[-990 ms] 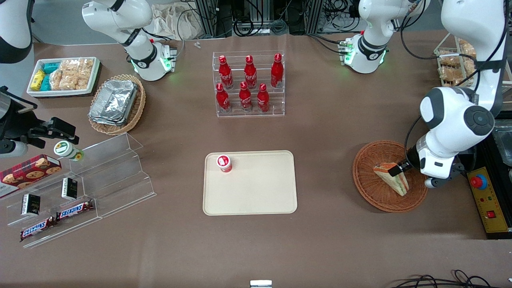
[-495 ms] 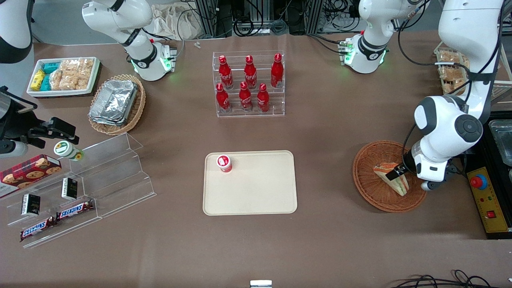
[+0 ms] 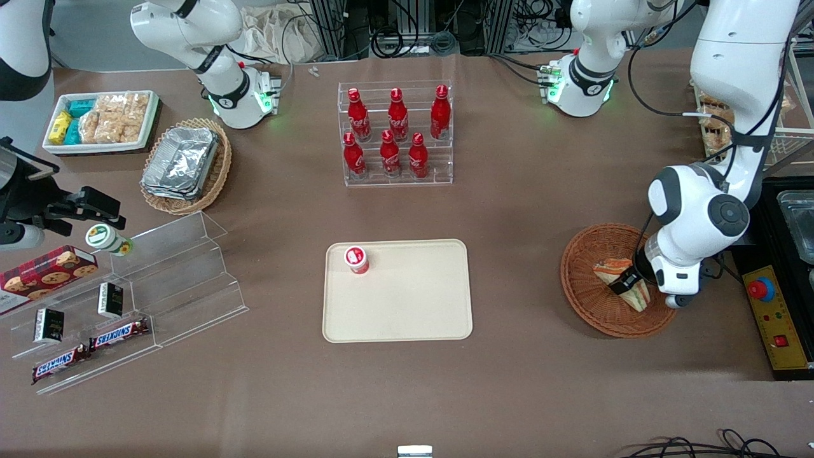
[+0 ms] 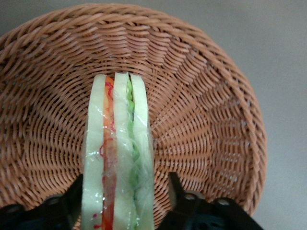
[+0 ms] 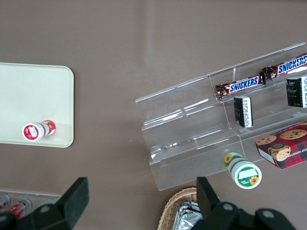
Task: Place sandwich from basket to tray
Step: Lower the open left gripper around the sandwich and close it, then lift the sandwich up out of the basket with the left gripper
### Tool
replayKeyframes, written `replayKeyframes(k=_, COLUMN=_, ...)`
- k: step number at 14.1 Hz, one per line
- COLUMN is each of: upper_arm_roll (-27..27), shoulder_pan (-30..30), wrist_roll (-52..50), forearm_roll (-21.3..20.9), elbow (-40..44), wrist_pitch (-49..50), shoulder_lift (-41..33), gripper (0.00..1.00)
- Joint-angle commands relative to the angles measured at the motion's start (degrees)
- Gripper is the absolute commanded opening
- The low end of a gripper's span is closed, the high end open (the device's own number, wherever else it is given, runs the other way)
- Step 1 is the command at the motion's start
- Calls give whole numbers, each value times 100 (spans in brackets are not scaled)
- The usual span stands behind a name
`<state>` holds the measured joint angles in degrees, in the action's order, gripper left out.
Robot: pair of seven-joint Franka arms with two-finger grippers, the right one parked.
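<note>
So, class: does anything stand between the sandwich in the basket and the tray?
Nothing visible does: bare table lies between the basket and the tray. The gripper straddles the sandwich. A small red-capped bottle occupies one tray corner.

Sandwich (image 3: pixel 626 284): triangular wedge, pale bread, orange, red and green filling, clear wrap; stands on edge in the basket, between the gripper's (image 4: pixel 123 203) spread fingers (image 4: pixel 176 187).

Basket (image 3: pixel 588 299): round, shallow, reddish-brown wicker; toward the working arm's end of the counter.

Tray (image 3: pixel 407 305): flat cream rectangle, rounded corners, mid-counter.
</note>
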<state>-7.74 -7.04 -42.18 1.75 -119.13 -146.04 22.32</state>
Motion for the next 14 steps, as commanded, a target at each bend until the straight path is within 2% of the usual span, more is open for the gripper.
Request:
replayKeyframes(k=1, upper_arm_roll=-61, shoulder_pan=-8, wrist_roll=-484, forearm_roll=-35, elbow=91, wrist_pitch=-74, shoulder_lift=-26, gripper=0)
replayKeyframes(k=4, upper_arm_roll=-70, shoulder_pan=9, wrist_roll=-511, forearm_roll=-35, elbow=153, wrist_pitch=57, shoulder_lift=-218, gripper=0)
replayKeyframes(k=6, upper_arm_roll=-79, shoulder_pan=9, wrist_roll=-511, forearm_roll=-35, elbow=327, wrist_pitch=547, shoulder_lift=-412, gripper=0)
replayKeyframes(k=9, upper_arm_roll=-236, shoulder_pan=9, wrist_roll=-528, forearm_roll=-35, elbow=1020, wrist_pitch=2108, shoulder_lift=-781, gripper=0)
replayKeyframes(k=12, upper_arm_roll=-430, shoulder_pan=62, wrist_roll=-511, forearm_roll=-17, elbow=2109, wrist_pitch=3980, shoulder_lift=-993, gripper=0)
replayKeyframes(k=14, upper_arm_roll=-789, shoulder_pan=62, wrist_roll=-528, forearm_roll=-17, elbow=2900, wrist_pitch=4914, shoulder_lift=-976, gripper=0)
